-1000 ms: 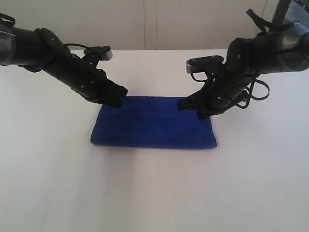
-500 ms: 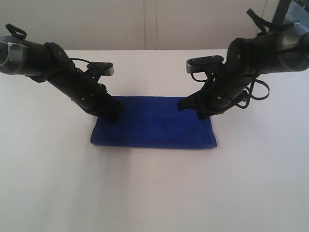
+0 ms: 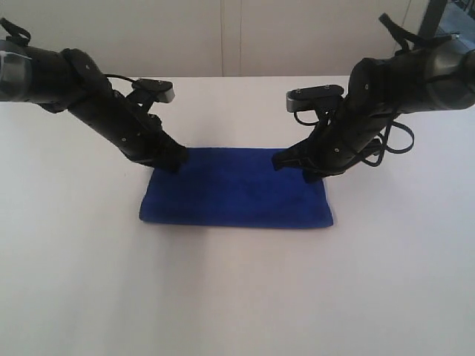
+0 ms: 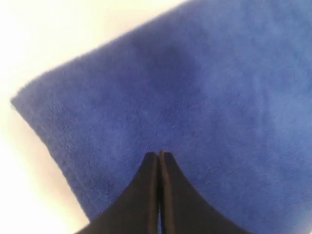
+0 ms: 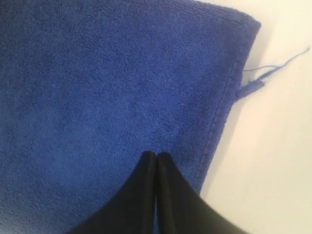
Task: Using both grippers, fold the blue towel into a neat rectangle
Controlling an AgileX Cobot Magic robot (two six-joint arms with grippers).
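The blue towel (image 3: 236,191) lies flat on the white table as a wide folded rectangle. My left gripper (image 3: 173,159) is shut, with its tips at the towel's far left corner. In the left wrist view its closed fingers (image 4: 159,156) point down at the blue towel (image 4: 195,92), and nothing shows between them. My right gripper (image 3: 312,173) is shut too, at the towel's far right corner. The right wrist view has its tips (image 5: 156,154) over the blue towel (image 5: 112,87) near the stitched hem, and a loose thread (image 5: 273,68) trails onto the table.
The white table (image 3: 237,297) spreads wide on all sides of the towel. A pale wall (image 3: 223,37) rises behind the table's far edge. A dark frame (image 3: 434,18) stands at the upper right corner.
My left arm dipped toward the towel's left corner half a second ago, then drew back slightly toward the far edge. The right arm and the towel have not moved.
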